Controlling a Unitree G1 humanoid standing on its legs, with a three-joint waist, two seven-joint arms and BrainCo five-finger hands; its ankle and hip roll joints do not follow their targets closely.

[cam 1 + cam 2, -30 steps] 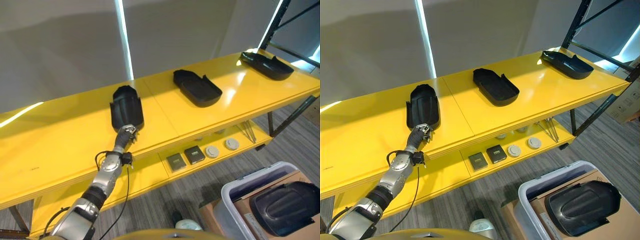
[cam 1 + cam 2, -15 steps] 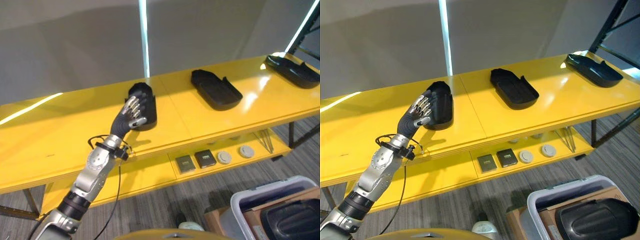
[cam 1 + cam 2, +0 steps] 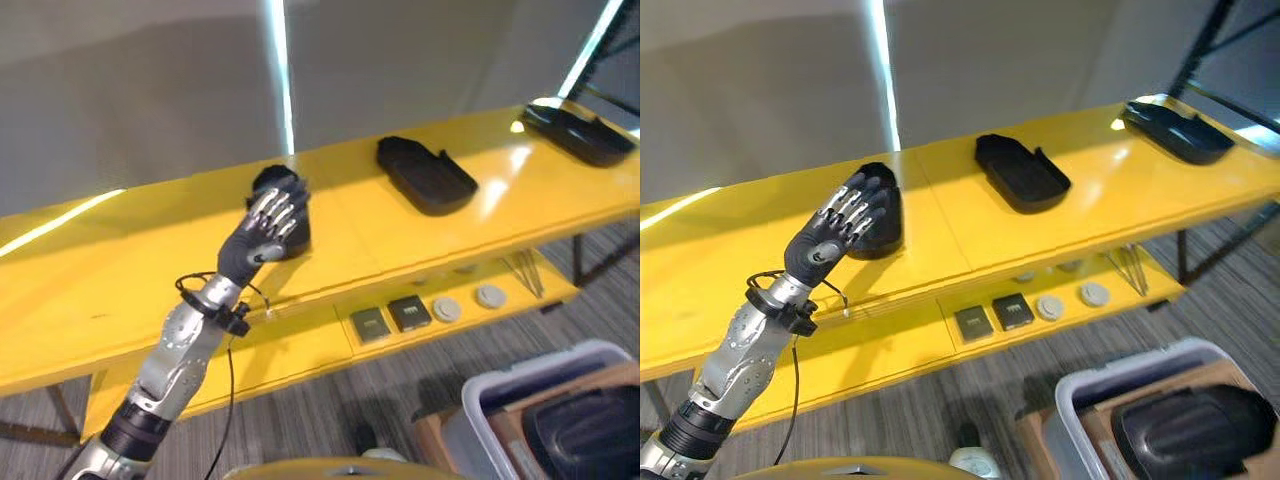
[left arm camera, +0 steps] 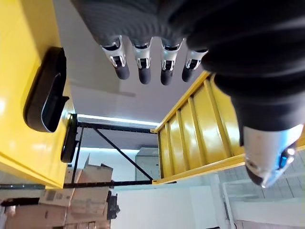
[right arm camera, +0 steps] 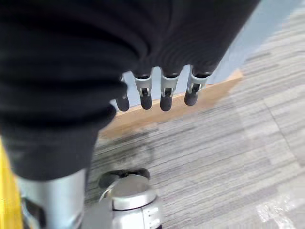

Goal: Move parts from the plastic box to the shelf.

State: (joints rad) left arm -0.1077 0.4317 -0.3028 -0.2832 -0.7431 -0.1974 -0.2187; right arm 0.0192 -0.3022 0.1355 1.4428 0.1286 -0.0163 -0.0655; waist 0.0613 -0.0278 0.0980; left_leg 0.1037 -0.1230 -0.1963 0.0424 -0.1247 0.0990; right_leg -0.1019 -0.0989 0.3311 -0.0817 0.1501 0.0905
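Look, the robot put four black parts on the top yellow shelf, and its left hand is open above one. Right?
Not four: the left eye view shows three black parts on the top yellow shelf, at and. The left hand is open above the leftmost one.

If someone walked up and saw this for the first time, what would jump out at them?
The long bright yellow shelf with three black parts on top: one at the left, one in the middle, one at the far right end. The left hand is raised in front of the leftmost part, fingers relaxed and holding nothing. At the lower right, a plastic box on the floor holds another black part.
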